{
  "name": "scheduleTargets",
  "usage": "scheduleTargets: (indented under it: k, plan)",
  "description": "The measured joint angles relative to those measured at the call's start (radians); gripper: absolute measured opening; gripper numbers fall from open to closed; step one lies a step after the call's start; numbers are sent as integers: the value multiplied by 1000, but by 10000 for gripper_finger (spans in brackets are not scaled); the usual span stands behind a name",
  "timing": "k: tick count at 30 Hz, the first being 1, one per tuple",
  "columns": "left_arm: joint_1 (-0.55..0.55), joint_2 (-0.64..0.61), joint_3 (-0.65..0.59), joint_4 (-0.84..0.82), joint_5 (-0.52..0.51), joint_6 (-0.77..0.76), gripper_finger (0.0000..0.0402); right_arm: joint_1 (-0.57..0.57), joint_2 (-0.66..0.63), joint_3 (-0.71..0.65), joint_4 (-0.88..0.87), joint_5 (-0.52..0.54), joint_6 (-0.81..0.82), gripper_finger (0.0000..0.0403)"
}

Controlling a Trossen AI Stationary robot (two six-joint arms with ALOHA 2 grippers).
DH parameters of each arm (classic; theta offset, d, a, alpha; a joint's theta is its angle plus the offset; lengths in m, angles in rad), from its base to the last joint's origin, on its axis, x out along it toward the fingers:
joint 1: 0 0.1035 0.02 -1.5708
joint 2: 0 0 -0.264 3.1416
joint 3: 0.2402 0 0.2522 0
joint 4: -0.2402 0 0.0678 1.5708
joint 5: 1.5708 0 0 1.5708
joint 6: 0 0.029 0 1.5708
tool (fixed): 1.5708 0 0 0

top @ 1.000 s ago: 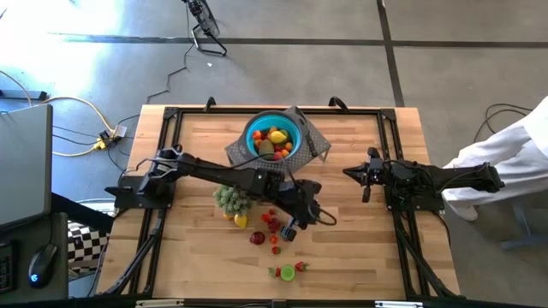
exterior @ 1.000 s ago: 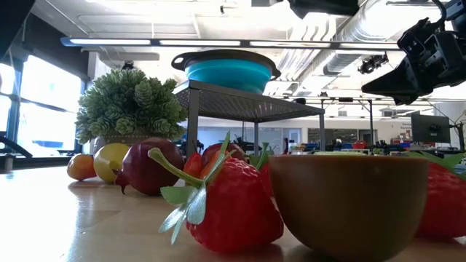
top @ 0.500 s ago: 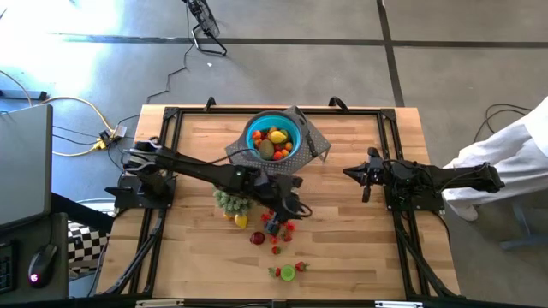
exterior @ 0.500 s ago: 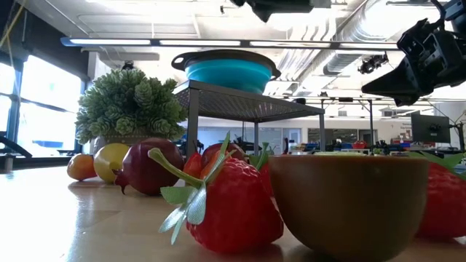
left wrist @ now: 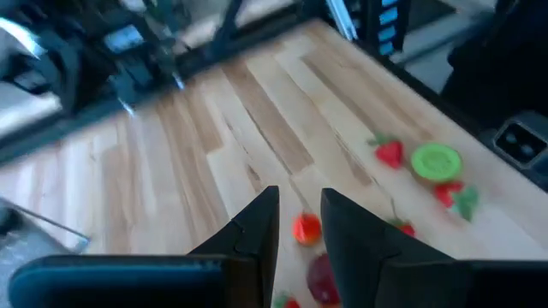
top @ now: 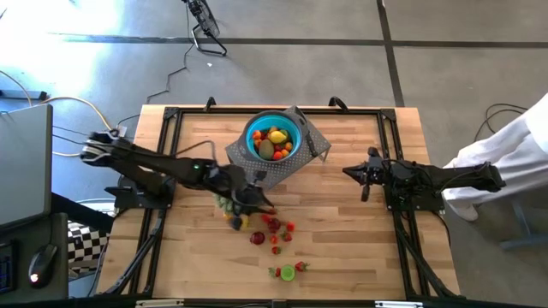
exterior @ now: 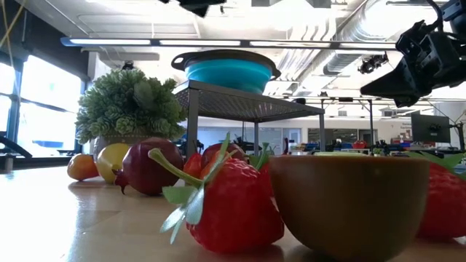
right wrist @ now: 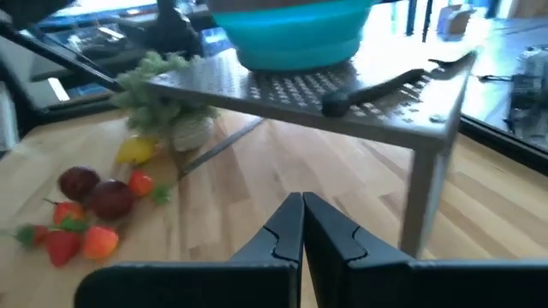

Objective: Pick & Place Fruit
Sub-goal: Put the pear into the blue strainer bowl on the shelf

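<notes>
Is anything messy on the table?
Yes. Some fruit sits in the blue bowl on the metal stand, but strawberries and other pieces lie scattered loose on the wood below it.

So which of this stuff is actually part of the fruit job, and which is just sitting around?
Part of the job:
- loose fruit on the table
- fruit already in the blue bowl
- left gripper, over the loose pieces, nothing visibly held
- right gripper, shut, parked at the right

Just lying about:
- small green plant
- black-handled knife on the metal stand
- person's white sleeve
</notes>
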Motion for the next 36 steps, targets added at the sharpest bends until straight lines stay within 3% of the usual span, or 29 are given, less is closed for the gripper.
scheduleTargets:
  k: [5, 14, 25, 30, 36]
  plan:
    - [-48, -189, -140, 10, -24, 1, 86, 0, 0, 0, 8, 74, 42, 2]
    - [-203, -533, -362, 32, -143, -47, 86, 0, 0, 0, 49, 80, 51, 2]
    - [-401, -866, -575, 41, -437, -211, 86, 0, 0, 0, 77, 78, 51, 2]
    - [-451, -899, -605, 38, -543, -395, 86, 0, 0, 0, 79, 80, 51, 2]
    - [-528, -785, -605, 41, -676, -620, 86, 0, 0, 0, 77, 80, 107, 2]
